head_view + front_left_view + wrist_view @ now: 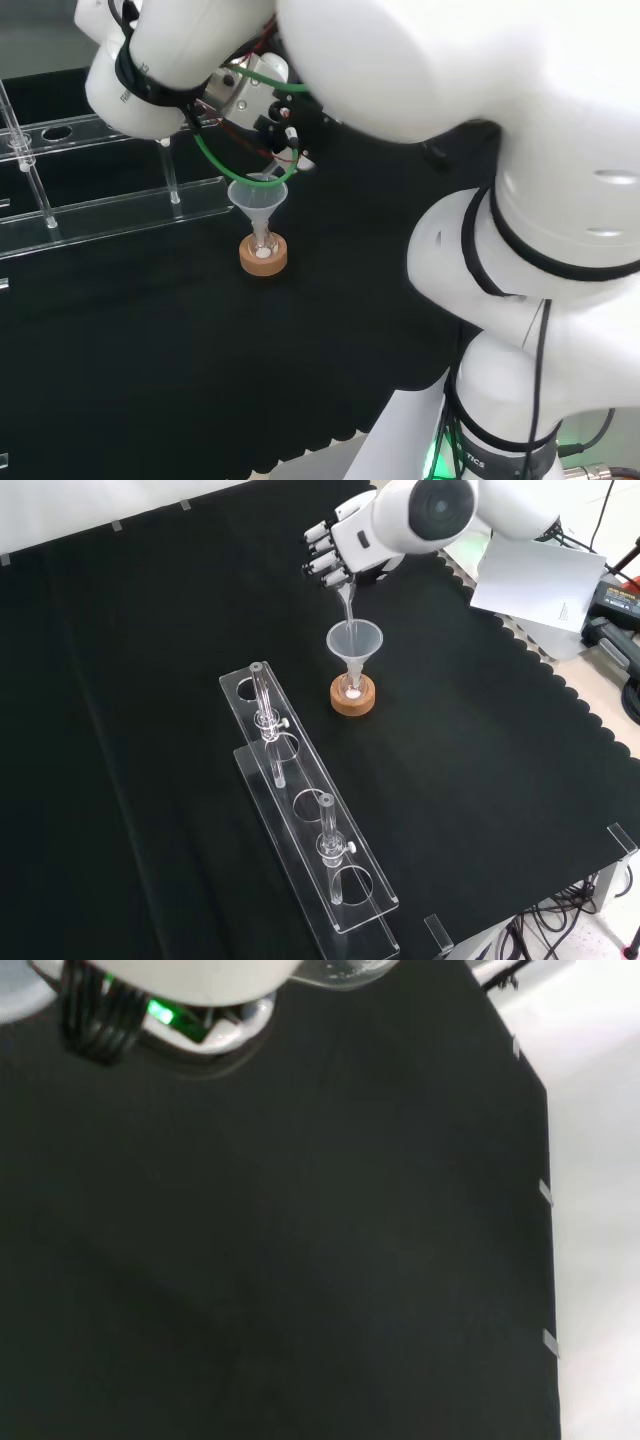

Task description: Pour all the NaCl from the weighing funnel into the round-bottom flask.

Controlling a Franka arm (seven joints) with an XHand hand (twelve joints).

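OK, mid-pour: I've got the hand [340,548] curled round the weighing funnel [346,602], tipped spout-down over the clear funnel [355,642] seated in the round-bottom flask [352,687] on its cork ring [353,699]. White salt shows at the flask bottom. I'd keep the spout inside the funnel rim, tilt steeper slowly, and avoid nudging the funnel; the flask looks easy to tip.

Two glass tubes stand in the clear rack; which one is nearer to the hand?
In the front view, the upper tube, at the rack's end beside the cork stand, is nearer the hand; the lower tube stands farther.
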